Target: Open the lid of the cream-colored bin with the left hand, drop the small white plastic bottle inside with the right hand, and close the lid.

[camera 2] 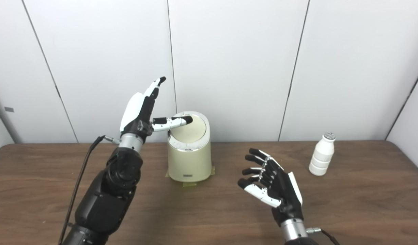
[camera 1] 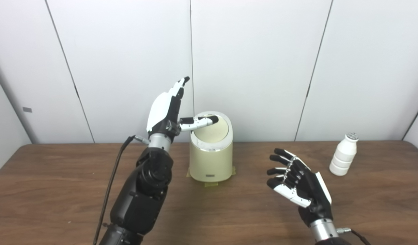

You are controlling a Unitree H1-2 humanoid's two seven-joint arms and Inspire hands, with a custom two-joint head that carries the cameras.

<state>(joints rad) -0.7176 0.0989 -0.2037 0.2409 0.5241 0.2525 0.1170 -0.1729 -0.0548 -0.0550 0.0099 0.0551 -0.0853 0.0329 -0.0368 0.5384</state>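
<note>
Reaching toward the bin, the left robot hand [camera 1: 166, 110] stands upright beside it with fingers together and raised, holding nothing, while its thumb stretches sideways over the lid [camera 1: 214, 131]; whether the thumb tip actually touches the lid is hard to tell from here. The right robot hand [camera 1: 299, 185] hovers low over the worktop [camera 1: 59, 190], palm turned inward, fingers apart and empty, between the cream-colored bin [camera 1: 211, 160] and the small white plastic bottle [camera 1: 344, 154], which stands upright well off to the right, not yet picked up.

The lid looks shut or barely tipped. If the thumb presses off-centre, the swing lid may not rotate, or the push could shove the light bin backwards, though tape at its base should help. The bottle is small and ribbed; a sideways brush from the right robot hand could topple it and send it rolling.

The worktop is dark wood grain, backed by plain white wall panels [camera 1: 256, 61].
</note>
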